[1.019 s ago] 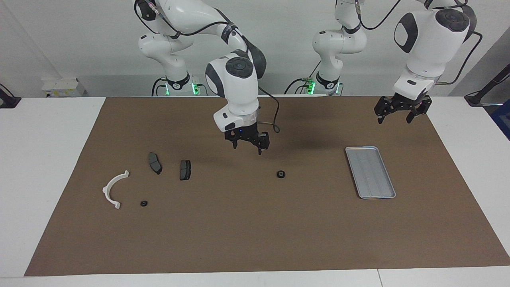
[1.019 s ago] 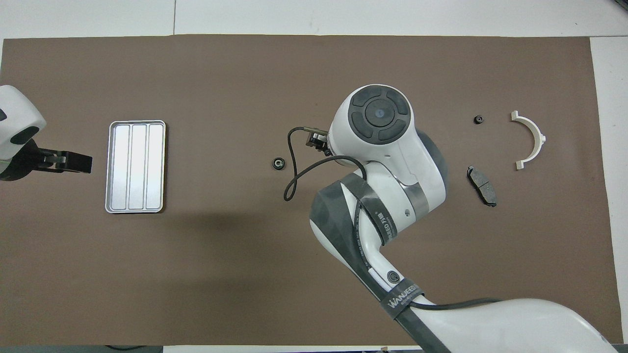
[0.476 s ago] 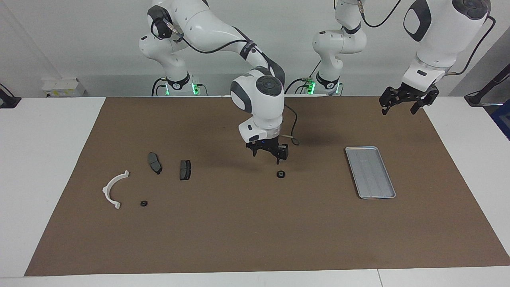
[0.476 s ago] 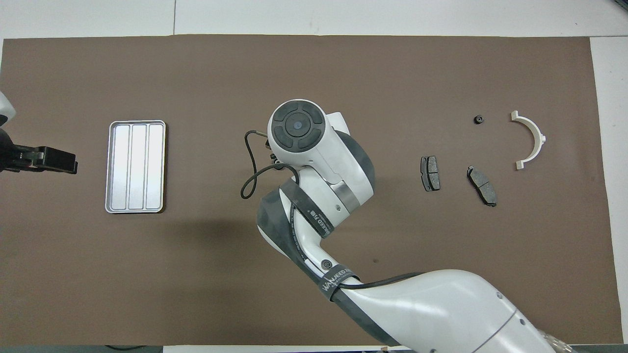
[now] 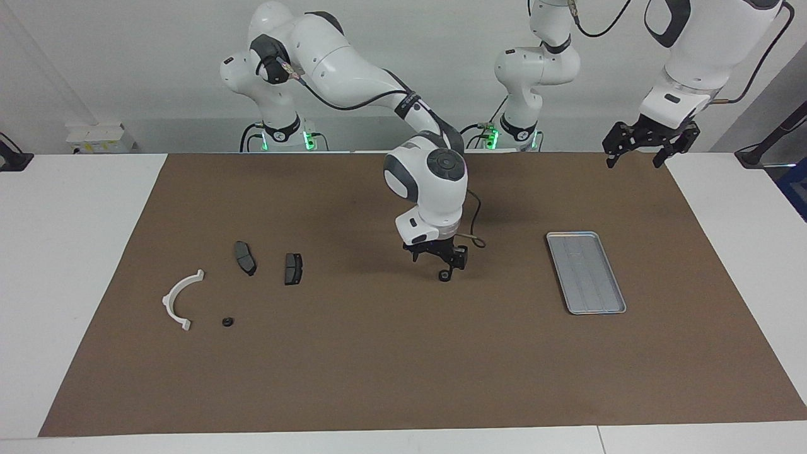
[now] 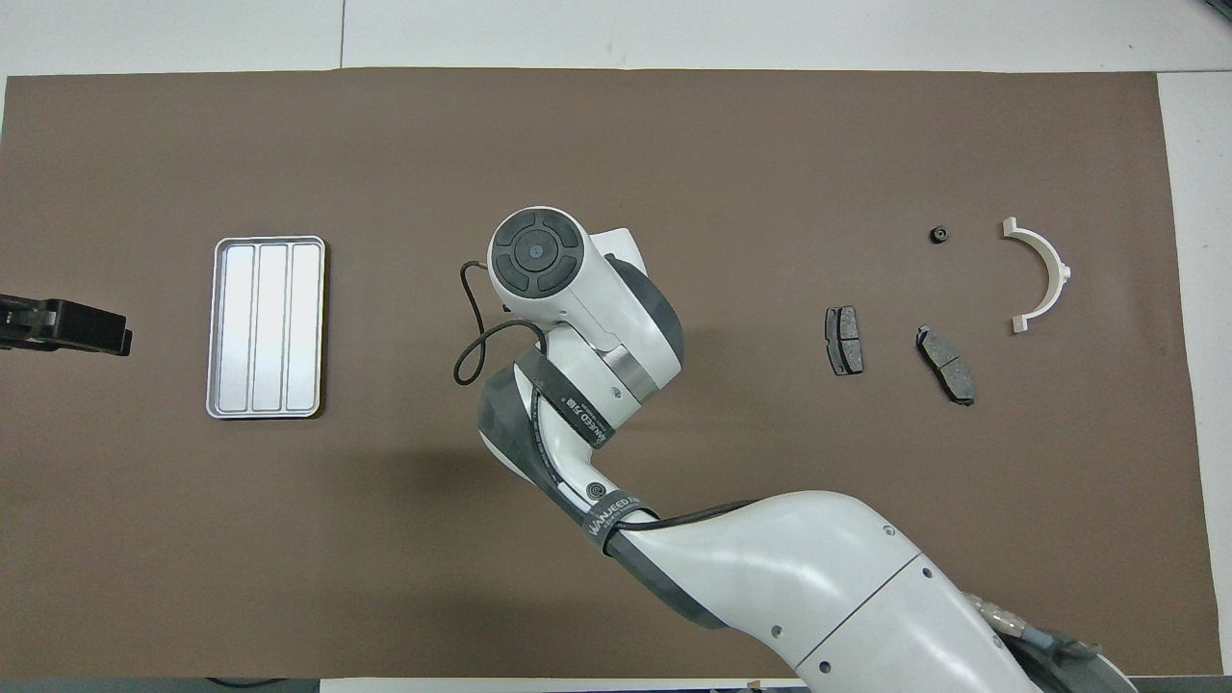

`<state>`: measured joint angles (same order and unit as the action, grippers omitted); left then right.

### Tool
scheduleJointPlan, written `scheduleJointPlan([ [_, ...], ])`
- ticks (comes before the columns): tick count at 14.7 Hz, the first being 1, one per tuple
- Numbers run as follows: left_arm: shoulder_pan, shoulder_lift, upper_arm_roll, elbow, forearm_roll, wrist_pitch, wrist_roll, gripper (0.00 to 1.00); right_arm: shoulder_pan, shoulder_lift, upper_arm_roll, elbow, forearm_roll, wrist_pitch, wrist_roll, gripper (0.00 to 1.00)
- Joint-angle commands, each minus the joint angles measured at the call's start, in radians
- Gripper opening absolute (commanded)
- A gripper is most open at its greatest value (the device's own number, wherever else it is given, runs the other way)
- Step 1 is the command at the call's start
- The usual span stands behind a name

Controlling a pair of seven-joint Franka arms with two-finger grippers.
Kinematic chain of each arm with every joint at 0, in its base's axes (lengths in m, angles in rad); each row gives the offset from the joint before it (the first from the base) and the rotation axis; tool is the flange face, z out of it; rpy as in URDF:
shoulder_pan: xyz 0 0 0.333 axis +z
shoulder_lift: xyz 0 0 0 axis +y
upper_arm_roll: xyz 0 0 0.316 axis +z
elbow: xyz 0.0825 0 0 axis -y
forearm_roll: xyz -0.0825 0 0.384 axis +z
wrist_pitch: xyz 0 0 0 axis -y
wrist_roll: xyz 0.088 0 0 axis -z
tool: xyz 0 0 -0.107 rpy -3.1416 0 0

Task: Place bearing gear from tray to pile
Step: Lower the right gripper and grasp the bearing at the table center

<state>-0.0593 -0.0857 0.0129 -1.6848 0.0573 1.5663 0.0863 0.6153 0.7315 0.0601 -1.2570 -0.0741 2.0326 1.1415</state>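
The bearing gear, a small black ring, lies on the brown mat about midway between the tray and the pile. My right gripper is down right over it, fingers open, tips close above the gear. The arm hides the gear in the overhead view. The silver tray is empty. The pile holds two dark pads and a white bracket. My left gripper is open and empty, raised over the mat's edge toward the left arm's end.
A second small black gear lies beside the white bracket. The pads also show in the overhead view. The brown mat covers the white table.
My right arm has swung from near the pads toward the tray's end and come down onto the gear. My left gripper has risen and drawn back from the tray.
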Motion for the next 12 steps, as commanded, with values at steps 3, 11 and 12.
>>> scheduleJointPlan([
  [3,0.003,-0.031,-0.002,-0.052,-0.010,0.049,0.020,1.00,0.034,0.052,-0.009,0.050,-0.035,0.034,0.027,1.00],
  [11,0.013,-0.020,0.001,-0.029,-0.011,0.051,0.033,1.00,0.035,0.098,-0.005,0.054,-0.085,0.073,0.027,1.00],
  [12,0.013,-0.020,0.001,-0.030,-0.011,0.051,0.033,1.00,0.035,0.104,-0.006,0.056,-0.085,0.075,0.027,1.00],
])
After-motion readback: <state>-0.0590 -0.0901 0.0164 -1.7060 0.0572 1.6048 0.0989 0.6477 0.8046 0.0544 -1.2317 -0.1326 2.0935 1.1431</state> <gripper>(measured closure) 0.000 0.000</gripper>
